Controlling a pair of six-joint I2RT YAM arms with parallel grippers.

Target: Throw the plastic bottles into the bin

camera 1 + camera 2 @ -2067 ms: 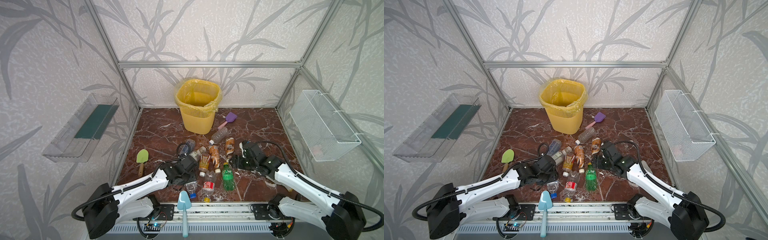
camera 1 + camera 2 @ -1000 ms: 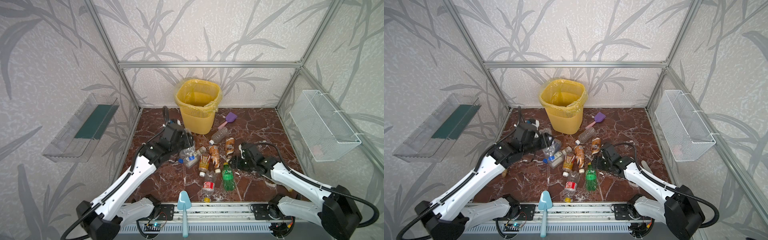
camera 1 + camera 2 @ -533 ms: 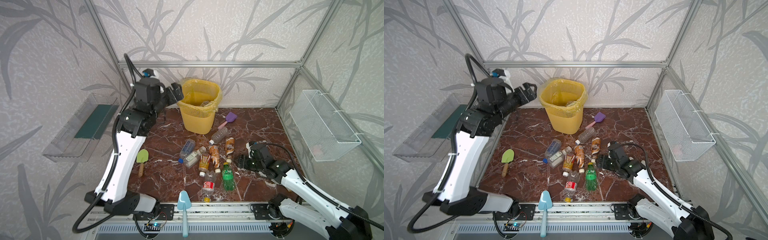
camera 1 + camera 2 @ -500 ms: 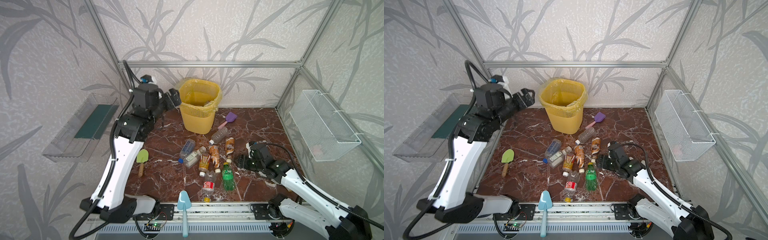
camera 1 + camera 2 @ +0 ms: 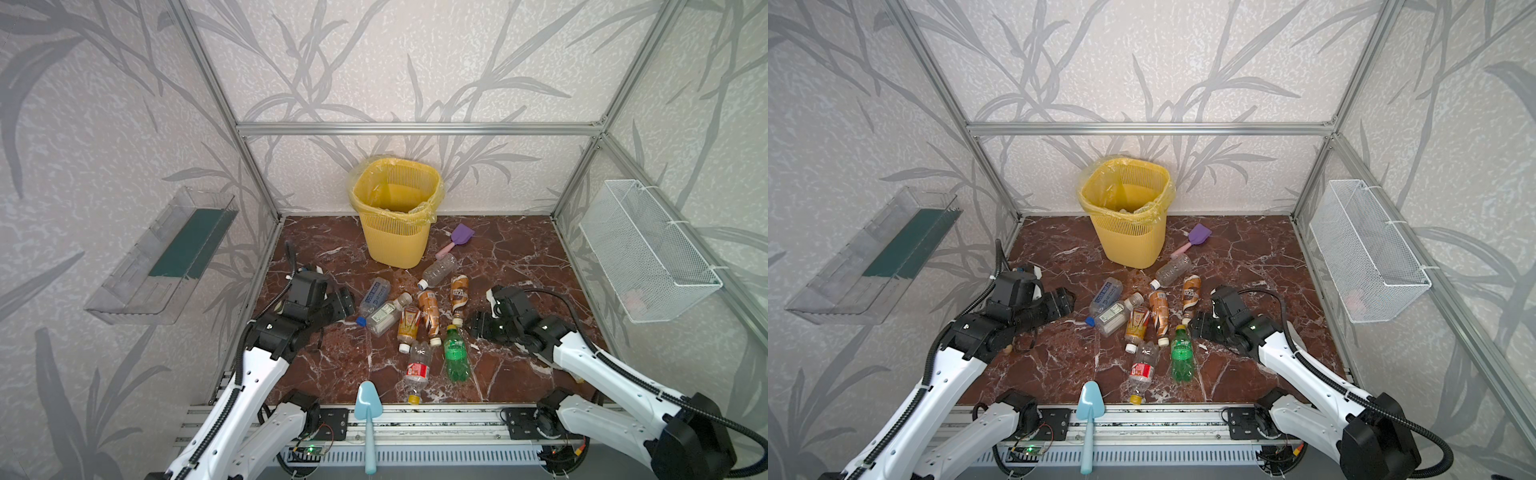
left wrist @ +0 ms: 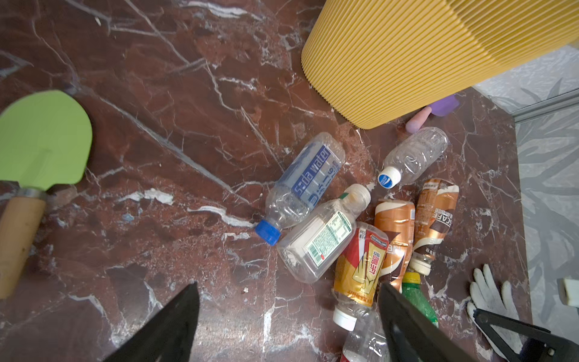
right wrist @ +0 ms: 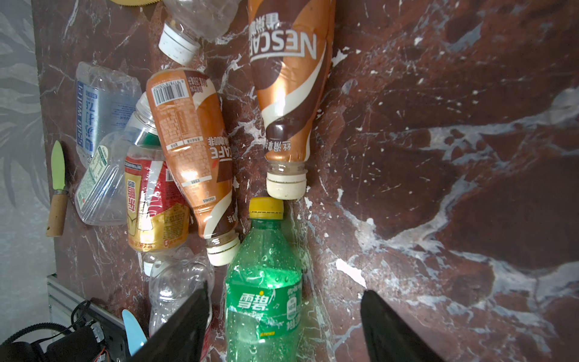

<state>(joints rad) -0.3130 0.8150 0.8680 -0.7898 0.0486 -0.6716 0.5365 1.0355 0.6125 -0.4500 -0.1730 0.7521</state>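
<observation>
Several plastic bottles lie in a heap on the marble floor in front of the yellow bin, seen in both top views. My left gripper hovers well above the floor at the heap's left, open and empty, a little short of the blue-labelled bottle; its jaws stand wide apart in the left wrist view. At the heap's right is my right gripper, open. In the right wrist view the green bottle lies between its spread fingers, ungripped. Two brown-labelled bottles lie just beyond.
A blue shovel lies at the front edge, a purple shovel beside the bin, and a green shovel under my left arm. A wire basket hangs on the right wall, a clear tray on the left. A white glove lies near the right gripper.
My left arm has swung down from beside the bin's rim to well above the floor left of the heap, jaws open and empty. The right arm has barely moved.
</observation>
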